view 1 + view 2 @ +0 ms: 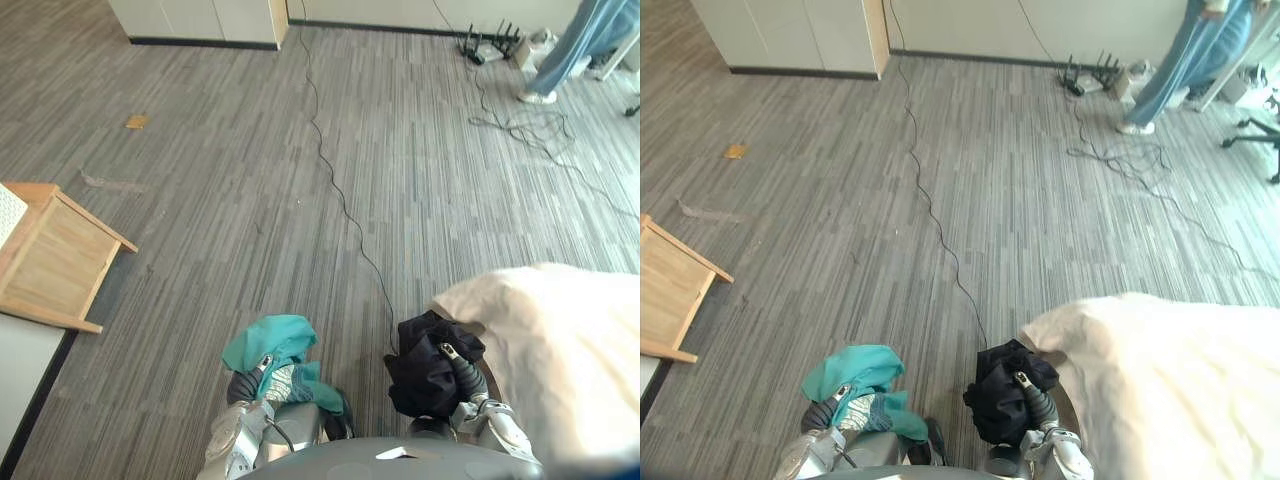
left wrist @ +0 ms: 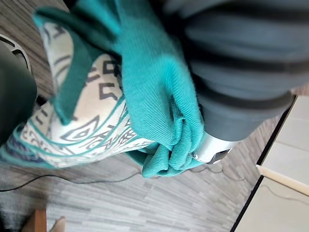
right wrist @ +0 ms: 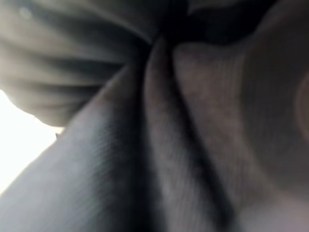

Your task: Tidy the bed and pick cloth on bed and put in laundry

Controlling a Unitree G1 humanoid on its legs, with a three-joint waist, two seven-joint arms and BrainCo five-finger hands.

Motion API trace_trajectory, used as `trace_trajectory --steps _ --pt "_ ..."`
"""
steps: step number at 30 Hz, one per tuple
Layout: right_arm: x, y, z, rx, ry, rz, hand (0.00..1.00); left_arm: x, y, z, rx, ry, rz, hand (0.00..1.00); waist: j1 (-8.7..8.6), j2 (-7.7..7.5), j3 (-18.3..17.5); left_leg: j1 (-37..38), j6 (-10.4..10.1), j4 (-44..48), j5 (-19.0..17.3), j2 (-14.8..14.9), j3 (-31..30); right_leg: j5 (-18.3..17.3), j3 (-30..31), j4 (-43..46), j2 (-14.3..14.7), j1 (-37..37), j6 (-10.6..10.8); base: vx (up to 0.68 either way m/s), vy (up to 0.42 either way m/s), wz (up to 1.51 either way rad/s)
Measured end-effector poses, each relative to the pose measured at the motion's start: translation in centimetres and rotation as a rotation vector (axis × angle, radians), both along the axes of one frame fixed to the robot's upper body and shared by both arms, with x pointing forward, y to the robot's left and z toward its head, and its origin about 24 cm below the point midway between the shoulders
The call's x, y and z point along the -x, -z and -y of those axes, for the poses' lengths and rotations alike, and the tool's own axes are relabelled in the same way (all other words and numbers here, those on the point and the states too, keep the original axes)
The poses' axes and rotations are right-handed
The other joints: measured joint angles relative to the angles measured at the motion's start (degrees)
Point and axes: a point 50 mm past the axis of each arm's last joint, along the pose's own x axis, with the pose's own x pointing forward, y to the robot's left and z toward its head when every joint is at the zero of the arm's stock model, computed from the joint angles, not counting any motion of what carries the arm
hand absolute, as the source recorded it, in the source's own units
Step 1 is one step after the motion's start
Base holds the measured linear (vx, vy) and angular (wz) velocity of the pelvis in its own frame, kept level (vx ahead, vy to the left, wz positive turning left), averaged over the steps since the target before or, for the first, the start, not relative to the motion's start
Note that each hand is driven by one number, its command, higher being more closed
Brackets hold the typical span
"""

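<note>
A teal cloth [image 1: 275, 338] hangs bunched in the left robot hand [image 1: 263, 366], whose fingers clasp it. A black cloth [image 1: 422, 368] is wadded in the right robot hand [image 1: 458, 366], a finger curled over it. Both are above the floor [image 1: 300, 180], the black one just beside the bed [image 1: 570, 340]. A small wooden table [image 1: 55, 262] stands far left.

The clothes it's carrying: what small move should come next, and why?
Probably turn left toward the wooden table, possibly holding the laundry bin: the left hand grips the teal cloth, the right hand the black cloth, beside the bed.
</note>
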Motion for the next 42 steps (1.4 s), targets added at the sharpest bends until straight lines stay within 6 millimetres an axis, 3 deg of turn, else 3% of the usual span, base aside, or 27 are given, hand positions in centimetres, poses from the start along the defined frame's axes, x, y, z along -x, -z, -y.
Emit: trace_trajectory --steps 2,4,6,7,9,11,12,13,14,17,20,22,24,25,27,28,29,30,31,32,33,34,35,36,38,40,42 --pt "0.4 -0.1 0.0 -0.003 0.001 0.002 1.0 -0.5 0.0 0.4 0.008 0.031 -0.002 1.0 -1.09 0.87 0.58 2.31 -1.41 -0.87 -0.6 0.51 -3.26 -0.8 -0.08 -9.92 1.18 -5.71 0.2 0.49 -0.031 0.93" --pt "0.8 0.1 0.0 -0.004 0.01 -0.021 1.0 -1.2 -0.1 0.2 0.008 0.058 -0.012 1.0 -1.08 0.9 0.88 4.84 -4.45 0.02 -2.43 1.92 -7.34 5.59 3.14 -28.05 2.99 -10.46 1.27 0.47 -0.127 0.91" --pt "0.9 0.3 0.0 -0.01 0.024 -0.035 1.0 -0.9 0.1 -0.2 0.012 0.058 -0.03 1.0 -1.01 0.45 1.12 6.72 -7.35 1.53 -4.3 3.0 -10.25 10.98 7.09 -37.04 4.1 -10.86 1.8 0.35 -0.167 0.9" --pt "1.0 0.3 0.0 -0.014 0.031 -0.038 1.0 -0.2 0.4 -0.5 0.017 0.059 -0.051 1.0 -1.0 0.29 1.01 8.45 -8.47 2.9 -7.05 4.07 -12.23 12.99 9.86 -37.1 4.11 -11.55 2.31 0.46 -0.29 1.1" --pt "0.9 0.3 -0.3 -0.026 0.035 -0.038 1.0 0.8 0.6 -1.4 0.025 0.028 -0.064 1.0 -0.62 -0.44 0.53 9.41 -8.24 6.81 -12.7 5.6 -14.21 13.99 12.04 -29.84 3.49 -14.05 1.39 0.56 -0.416 0.77" --pt "0.8 0.3 0.0 -0.014 0.001 -0.044 1.0 4.0 1.6 -1.3 0.064 -0.069 -0.147 1.0 -1.17 2.69 -0.88 8.09 -11.44 14.99 -15.93 10.37 -15.57 12.94 9.52 -24.44 6.37 -13.67 0.4 0.64 -0.474 0.53" --pt "0.0 0.2 0.7 0.014 -0.019 -0.038 1.0 3.9 1.9 -0.7 0.097 -0.092 -0.153 1.0 -0.97 4.5 -0.4 1.16 -9.47 29.26 -12.11 14.49 -13.84 10.07 7.61 -23.26 8.32 -12.71 -1.1 0.46 -0.322 0.34" --pt "-0.3 0.1 1.1 0.031 -0.03 -0.031 1.0 3.8 2.0 -0.2 0.119 -0.102 -0.152 1.0 -0.29 5.69 0.19 -2.03 -8.0 36.04 -7.65 16.31 -13.87 9.22 7.06 -24.24 9.62 -11.43 -1.87 0.52 -0.416 0.01" --pt "-0.4 0.0 1.5 0.048 -0.037 -0.031 1.0 3.5 1.9 0.3 0.15 -0.139 -0.125 1.0 1.28 6.59 1.35 -6.75 -7.86 44.43 4.13 17.69 -16.34 8.57 6.69 -27.41 11.38 -7.95 -3.38 0.65 -0.419 -0.23" --pt "-0.8 0.1 2.2 0.052 -0.025 -0.03 1.0 3.1 1.7 0.4 0.17 -0.128 -0.091 1.0 2.2 6.37 1.92 -11.5 -10.4 44.24 -2.77 12.14 -16.86 7.67 5.77 -35.5 12.77 2.67 -4.56 0.63 -0.325 -0.23" --pt "-1.5 -0.6 2.3 0.046 -0.035 0.014 1.0 2.3 1.1 0.6 0.166 -0.125 -0.03 1.0 2.41 4.47 3.14 -16.8 -9.92 30.21 -3.49 7.35 -10.66 5.95 3.95 -42.09 13.99 11.18 -5.7 0.52 -0.228 0.02" --pt "-1.3 -0.7 2.5 0.051 -0.034 0.015 1.0 1.8 0.7 0.3 0.159 -0.133 0.007 1.0 2.75 3.49 3.74 -20.38 -9.88 19.78 -0.16 6.41 -4.3 4.88 1.97 -45.54 15.5 15.65 -5.53 0.51 -0.196 0.28" --pt "-0.2 -0.3 2.6 0.047 -0.043 -0.012 1.0 1.6 0.4 0.2 0.168 -0.158 0.026 1.0 3.31 2.65 4.3 -21.96 -10.13 7.69 6.08 6.82 6.74 3.88 -1.84 -51.86 18.62 23.46 -3.9 0.53 -0.159 0.46" --pt "0.2 -0.2 2.7 0.047 -0.046 -0.02 1.0 1.6 0.3 0.2 0.168 -0.162 0.032 1.0 3.54 2.48 4.36 -22.01 -9.79 6.44 6.81 6.85 9.73 3.42 -2.73 -53.06 19.31 25.5 -3.13 0.64 -0.159 0.43" --pt "0.7 -0.1 2.6 0.044 -0.073 -0.032 1.0 1.5 0.1 0.0 0.161 -0.169 0.048 1.0 4.5 1.4 3.69 -21.7 -7.36 5.02 7.09 6.69 16.71 0.62 -4.96 -54.04 20.05 29.73 -0.09 0.5 -0.101 0.17" --pt "0.7 0.1 2.5 0.038 -0.068 -0.04 1.0 1.7 0.2 -0.2 0.153 -0.18 0.033 1.0 5.13 0.85 3.09 -21.86 0.93 5.96 9.64 6.3 16.86 -0.8 -4.56 -50.07 19.62 29.6 2.02 0.51 -0.045 0.14" --pt "0.5 0.3 2.5 0.031 -0.056 -0.05 1.0 1.7 0.3 -0.6 0.141 -0.195 0.024 1.0 5.21 -0.01 2.43 -21.79 5.26 6.49 9.18 5.45 16.06 -1.09 -4.38 -42.72 17.88 27.26 3.05 0.79 -0.012 0.33" --pt "0.3 0.5 2.3 0.023 -0.052 -0.053 1.0 1.8 0.4 -1.2 0.126 -0.215 0.014 1.0 5.14 -1.4 1.33 -21.38 7.92 6.15 7.6 4.35 14.87 0.79 -2.61 -29.01 14.28 21.42 6.01 0.82 0.048 0.61" --pt "0.0 0.5 1.7 -0.005 -0.044 -0.043 1.0 1.8 0.3 -1.8 0.109 -0.229 0.016 1.0 5.02 -2.49 0.78 -20.41 9.46 6.15 6.11 2.66 12.62 8.41 0.64 -13.47 10.65 14.55 8.35 0.83 0.071 0.71" --pt "-0.4 0.4 1.4 -0.016 -0.047 -0.03 1.0 1.8 0.3 -2.2 0.098 -0.232 0.016 1.0 4.7 -3.27 1.02 -19.48 8.97 6.18 5.27 1.67 11.03 10.27 1.37 -6.58 8.73 11.43 8.25 0.69 0.043 1.09" --pt "-0.9 0.3 1.0 -0.022 -0.056 -0.015 1.0 2.1 0.5 -2.5 0.088 -0.234 -0.002 1.0 3.33 -3.7 1.43 -16.18 8.33 6.05 3.74 0.17 7.89 9.65 0.71 2.82 5.02 8.08 5.3 0.71 0.026 1.09" --pt "-1.0 0.2 0.9 -0.023 -0.058 -0.013 1.0 2.3 0.7 -2.4 0.088 -0.237 -0.014 1.0 2.87 -3.46 1.52 -14.04 8.04 6.05 3.19 -0.14 6.29 8.97 -0.07 5.14 3.6 7.18 3.63 0.69 0.007 1.59" --pt "-0.8 0.3 0.5 -0.03 -0.069 -0.013 1.0 2.4 0.8 -2.0 0.092 -0.231 -0.025 1.0 2.34 -2.06 2.17 -8.42 7.37 5.02 2.59 -0.32 0.11 7.38 0.42 5.58 3.01 5.21 1.02 0.66 -0.019 1.4" --pt "-0.7 0.2 0.3 -0.032 -0.076 -0.011 1.0 2.2 0.8 -1.8 0.094 -0.222 -0.025 1.0 1.97 -1.06 2.48 -6.27 7.06 4.0 2.43 -0.1 -2.87 6.5 1.29 4.02 3.88 3.81 0.04 0.61 -0.079 1.74" --pt "-0.2 0.2 0.0 -0.043 -0.064 -0.004 1.0 1.0 0.4 -1.2 0.099 -0.186 -0.001 1.0 0.11 0.41 2.35 -2.06 5.59 2.22 1.65 0.99 -11.44 3.47 5.09 -9.02 7.66 -2.58 0.75 0.63 -0.176 2.12" --pt "0.4 0.3 0.1 -0.051 -0.044 -0.009 1.0 -0.1 0.3 -0.8 0.104 -0.158 0.002 1.0 0.27 0.38 2.5 0.53 2.64 1.95 -0.12 1.28 -17.24 5.5 8.66 -27.0 8.81 -6.01 2.7 0.56 -0.245 1.97" --pt "0.4 0.3 -0.1 -0.06 -0.035 -0.007 1.0 -0.1 0.5 -0.6 0.11 -0.139 -0.032 1.0 0.78 -0.48 2.38 4.6 -1.63 2.41 -2.94 1.49 -22.09 13.57 15.19 -45.0 9.05 -8.19 5.59 0.56 -0.354 1.68"
